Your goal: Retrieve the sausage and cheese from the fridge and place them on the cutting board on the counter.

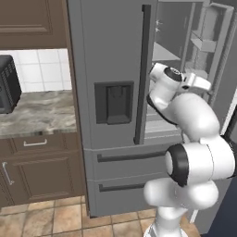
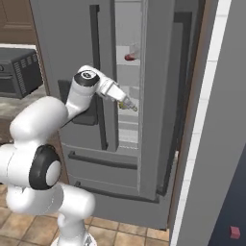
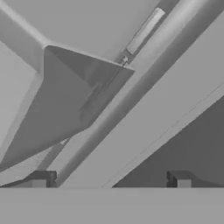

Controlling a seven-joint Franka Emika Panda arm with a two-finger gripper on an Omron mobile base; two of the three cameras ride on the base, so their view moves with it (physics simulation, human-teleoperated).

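The grey fridge [image 1: 111, 55] has its left door shut and its right door [image 1: 210, 41] swung open. In the right base view the reddish sausage [image 2: 129, 57] lies on an upper shelf inside. A small pale yellow bit, probably the cheese [image 2: 128, 105], shows on a lower shelf right at the tip of my hand; I cannot tell whether they touch. My gripper [image 2: 126, 102] reaches into the open side. In the hand view the gripper [image 3: 110, 180] is open, its fingertips [image 3: 41, 179] far apart with nothing between them, facing grey fridge walls. The cutting board is out of view.
The marbled counter [image 1: 41, 113] runs left of the fridge over dark brown drawers [image 1: 34, 143]. A black appliance [image 1: 8, 83] stands on it. The open fridge door stands close on the arm's right. Tiled floor [image 1: 55, 217] lies below.
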